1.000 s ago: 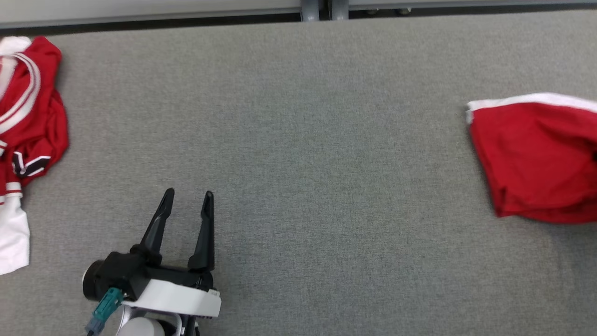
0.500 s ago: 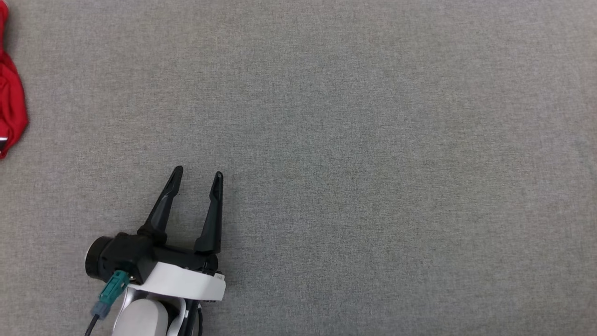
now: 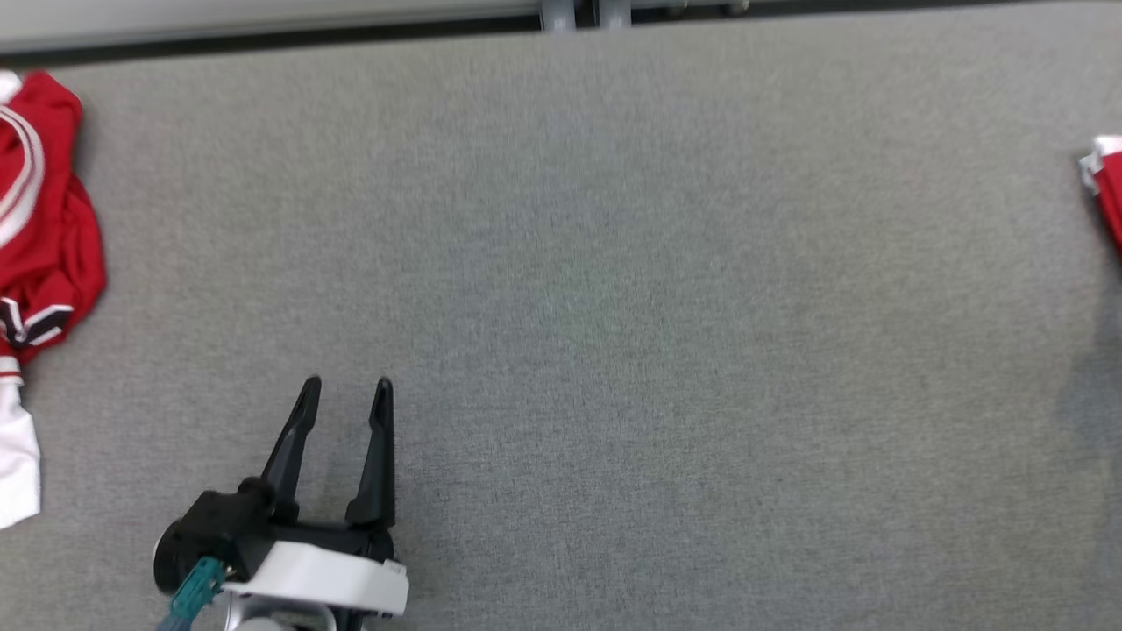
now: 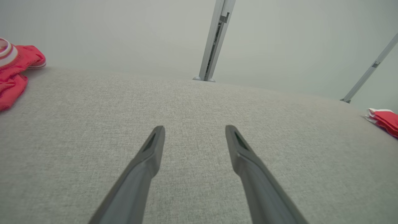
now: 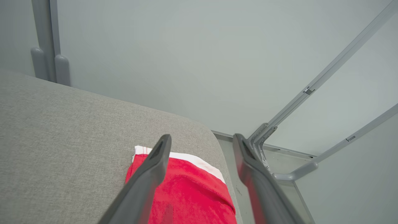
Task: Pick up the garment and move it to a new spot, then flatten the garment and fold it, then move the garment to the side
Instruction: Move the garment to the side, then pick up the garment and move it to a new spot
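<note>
On the grey desk (image 3: 614,263), the folded red garment (image 5: 192,193) lies at the right edge near the far corner; a crumpled red-and-white heap (image 3: 44,228) sits at the left edge. The right claw (image 5: 202,136) hangs over the fold, spread wide, empty; the left claw (image 3: 347,383), equally wide and empty, is near the front edge. The move aside looks done; next, lift the right claw clear without snagging cloth.
</note>
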Available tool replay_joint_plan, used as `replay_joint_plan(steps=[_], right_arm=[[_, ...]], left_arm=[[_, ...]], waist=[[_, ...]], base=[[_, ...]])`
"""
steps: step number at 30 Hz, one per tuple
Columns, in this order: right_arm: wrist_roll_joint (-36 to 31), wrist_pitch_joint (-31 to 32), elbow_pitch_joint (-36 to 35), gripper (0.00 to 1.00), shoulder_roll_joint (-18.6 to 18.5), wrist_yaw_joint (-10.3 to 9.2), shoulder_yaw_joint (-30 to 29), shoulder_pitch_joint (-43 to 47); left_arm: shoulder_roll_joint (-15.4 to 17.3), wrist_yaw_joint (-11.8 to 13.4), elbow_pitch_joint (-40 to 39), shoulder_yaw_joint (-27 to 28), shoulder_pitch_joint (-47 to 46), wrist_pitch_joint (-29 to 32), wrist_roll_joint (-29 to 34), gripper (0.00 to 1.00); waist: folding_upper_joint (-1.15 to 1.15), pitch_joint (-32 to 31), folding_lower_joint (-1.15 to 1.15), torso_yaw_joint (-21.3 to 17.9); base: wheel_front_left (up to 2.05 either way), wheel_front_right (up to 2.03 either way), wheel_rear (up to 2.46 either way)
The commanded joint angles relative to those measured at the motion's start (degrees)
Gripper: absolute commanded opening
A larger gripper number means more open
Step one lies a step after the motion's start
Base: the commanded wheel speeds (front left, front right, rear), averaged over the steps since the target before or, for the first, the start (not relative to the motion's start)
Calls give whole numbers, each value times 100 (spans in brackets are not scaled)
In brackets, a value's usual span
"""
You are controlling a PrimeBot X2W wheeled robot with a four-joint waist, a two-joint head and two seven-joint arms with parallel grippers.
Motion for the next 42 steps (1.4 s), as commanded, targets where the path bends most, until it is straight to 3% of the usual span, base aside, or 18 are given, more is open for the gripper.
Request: replay_joint_plan(steps=[1,7,14,19,25,42], right_arm=[[56,-271,-323,100,194,-3,-90,435],[-145,-746,-1639,100,1327,-3,-386,2164],[-708,-822,-3041,100,2754,-3,-692,3972],[-836,-822,-3499,100,3253,-3,-831,4618],[-791,-823,-3664,100,3487,-3,-961,5013],[-594,-824,-3492,100,3499,-3,-778,4924]], left_arm=[[23,47,21,85,193,0,-64,100],[21,97,65,315,725,1,-153,100],[23,-23,245,469,1203,1,-32,100],[20,-83,363,512,1298,1,38,100],[22,-121,444,542,1319,1,120,100],[22,-131,431,491,1212,1,85,100]], waist=[[0,-606,0,5],[0,-1434,0,192],[0,-2018,0,445],[0,-2155,0,568],[0,-2235,0,651],[0,-2214,0,674]], base=[[0,0,0],[0,0,0],[0,0,0],[0,0,0],[0,0,0],[0,0,0]])
